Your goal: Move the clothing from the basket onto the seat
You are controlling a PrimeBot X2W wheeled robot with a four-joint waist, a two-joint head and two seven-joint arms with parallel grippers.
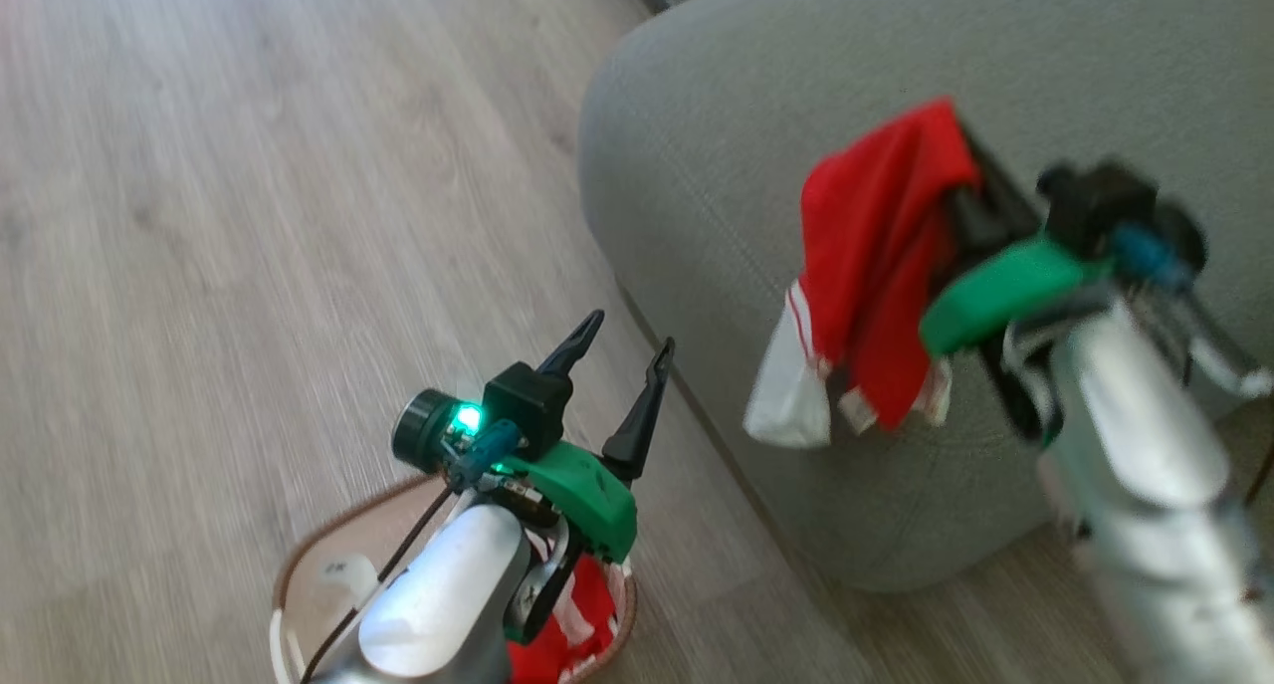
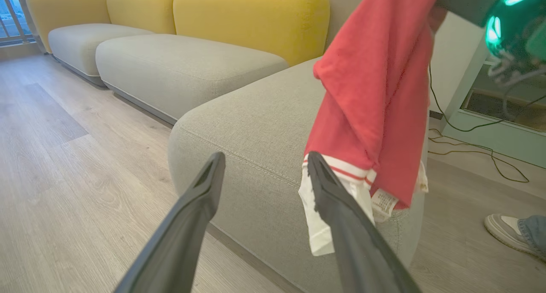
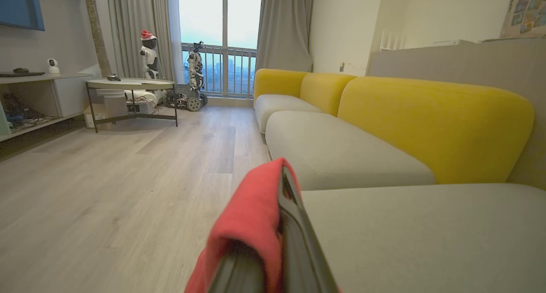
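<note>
Clothing count: two.

1. One bright red soft sports garment [image 1: 876,256] [image 2: 371,101] [image 3: 251,216] with white striped trim is clamped in the right gripper [image 1: 970,166] [image 3: 281,186]. The two dark fingers are closed narrow on a fold at its top. It hangs in the air at the rounded corner of the large grey-green fabric seat cushion [image 1: 796,67] [image 2: 256,122] [image 3: 426,237]. Its white hem and one sewn label are lowest. Whether it touches the cushion cannot be told.
2. One second red garment [image 1: 587,604] with white stripes lies in the small oval cream plastic basket with a brown rim [image 1: 343,540]. The basket stands on the floor, near the seat cushion.

Left gripper [image 1: 629,332] [image 2: 265,156]: fingers spread wide, holding nothing. It is above the basket, tips pointing toward the seat corner and clear of the hanging garment.

Surroundings:
- Pale wood-plank floor [image 1: 249,216].
- The left wrist view shows three grey seat cushions in a row, the nearest being the task seat, and three yellow back cushions [image 2: 251,20].
- One pale shoe of a person [image 2: 507,233] is on the floor beyond the seat corner.
- One round table on a dark frame [image 3: 130,84] stands across the room.
</note>
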